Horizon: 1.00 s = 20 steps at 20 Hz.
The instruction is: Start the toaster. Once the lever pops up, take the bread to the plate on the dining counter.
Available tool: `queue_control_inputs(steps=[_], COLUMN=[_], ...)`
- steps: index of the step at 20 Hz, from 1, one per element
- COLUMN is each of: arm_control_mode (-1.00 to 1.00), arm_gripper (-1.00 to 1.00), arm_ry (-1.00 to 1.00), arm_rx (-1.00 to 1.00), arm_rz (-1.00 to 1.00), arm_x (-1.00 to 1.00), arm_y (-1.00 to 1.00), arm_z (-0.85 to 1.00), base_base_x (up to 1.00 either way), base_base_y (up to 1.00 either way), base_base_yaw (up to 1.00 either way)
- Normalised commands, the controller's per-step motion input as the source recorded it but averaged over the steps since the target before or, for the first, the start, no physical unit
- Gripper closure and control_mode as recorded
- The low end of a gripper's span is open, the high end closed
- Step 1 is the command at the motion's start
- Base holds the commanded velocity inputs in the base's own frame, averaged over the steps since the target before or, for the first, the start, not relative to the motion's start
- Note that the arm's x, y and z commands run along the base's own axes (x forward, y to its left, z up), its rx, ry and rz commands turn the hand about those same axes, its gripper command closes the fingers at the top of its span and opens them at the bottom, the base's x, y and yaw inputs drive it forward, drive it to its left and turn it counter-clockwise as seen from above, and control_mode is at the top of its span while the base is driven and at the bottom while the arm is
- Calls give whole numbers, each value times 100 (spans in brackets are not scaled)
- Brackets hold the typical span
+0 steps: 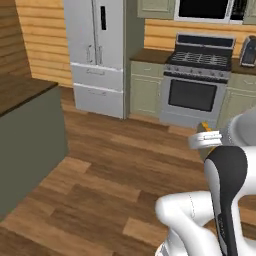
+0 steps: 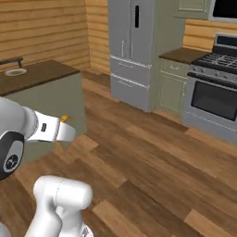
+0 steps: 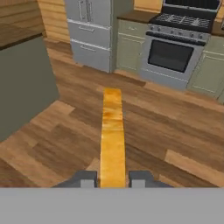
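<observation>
My gripper point(image 3: 113, 177) is shut on the bread point(image 3: 112, 131). I see the slice edge-on as a long tan-orange strip that sticks out forward between the two fingertips, over the wooden floor. In the left base view the bread point(image 1: 204, 125) peeks out above the white hand as a small orange tip, and in the right base view the bread point(image 2: 64, 119) pokes out past the hand. The toaster point(image 1: 248, 50) stands far off on the worktop right of the stove. The plate is on the island at the left of the right base view. The dark-topped island point(image 1: 25, 95) at the left is the dining counter.
A grey fridge point(image 1: 97, 55) and a stove point(image 1: 200, 75) with grey-green cabinets line the far wall. The island point(image 2: 41, 74) carries a plate point(image 2: 14, 71) and has a grey-green side wall. Open wooden floor point(image 3: 166, 131) lies between the island and the appliances.
</observation>
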Motion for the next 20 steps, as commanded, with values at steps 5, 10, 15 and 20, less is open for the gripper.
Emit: queue_control_inputs(steps=[5,10,15,20], arm_control_mode=[100,100,100,100], arm_gripper=[100,100,100,100], arm_ry=[0,0,0,0], arm_rx=[0,0,0,0], arm_rz=[0,0,0,0], arm_x=[0,0,0,0], arm_y=[0,0,0,0], arm_z=[0,0,0,0], base_base_x=[0,12,60,83], base_base_y=[4,-7,-57,-73], base_base_yaw=[95,72,42,40])
